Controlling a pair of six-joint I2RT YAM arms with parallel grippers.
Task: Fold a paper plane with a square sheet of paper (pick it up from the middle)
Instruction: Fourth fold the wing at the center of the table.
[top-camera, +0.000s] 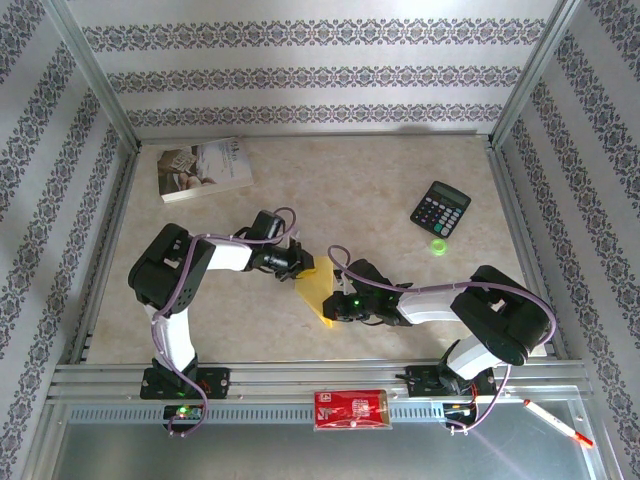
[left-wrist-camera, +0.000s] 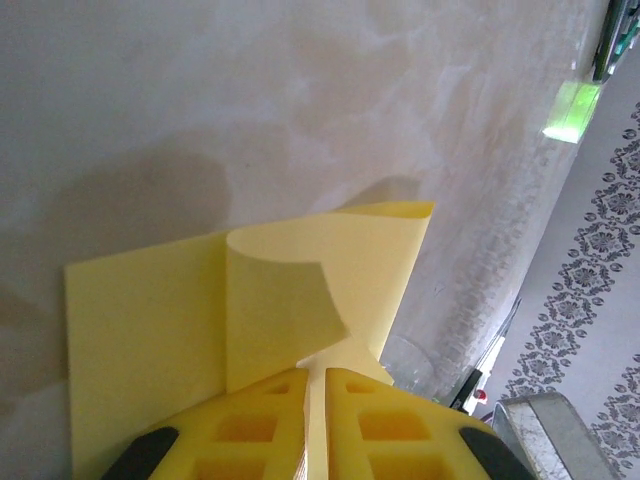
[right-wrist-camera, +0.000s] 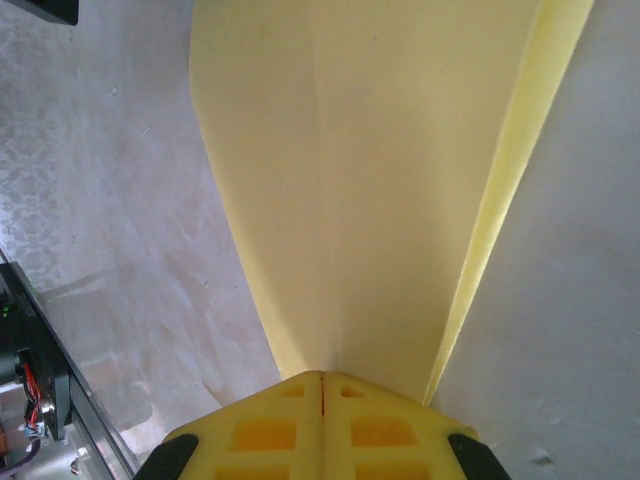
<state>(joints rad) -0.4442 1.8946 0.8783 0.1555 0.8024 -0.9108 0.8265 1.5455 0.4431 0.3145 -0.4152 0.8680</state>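
Observation:
The square sheet of paper (top-camera: 318, 288) is yellow, partly folded into a tapering shape, and lies mid-table between the two grippers. My left gripper (top-camera: 300, 262) is at its upper end. In the left wrist view that gripper (left-wrist-camera: 316, 372) is slightly open at a raised flap (left-wrist-camera: 285, 300) that curls over the flat part of the sheet (left-wrist-camera: 140, 330). My right gripper (top-camera: 335, 305) is at the lower end. In the right wrist view its jaws (right-wrist-camera: 321, 375) are shut, with their tips over the narrow end of the paper (right-wrist-camera: 380, 180), which lies flat with a centre crease. No paper shows between those jaws.
A white printed book (top-camera: 203, 167) lies at the back left. A black calculator (top-camera: 440, 208) and a small green object (top-camera: 438, 247) sit at the right. A red packet (top-camera: 350, 409) rests on the front rail, and a pen (top-camera: 557, 422) lies at the front right.

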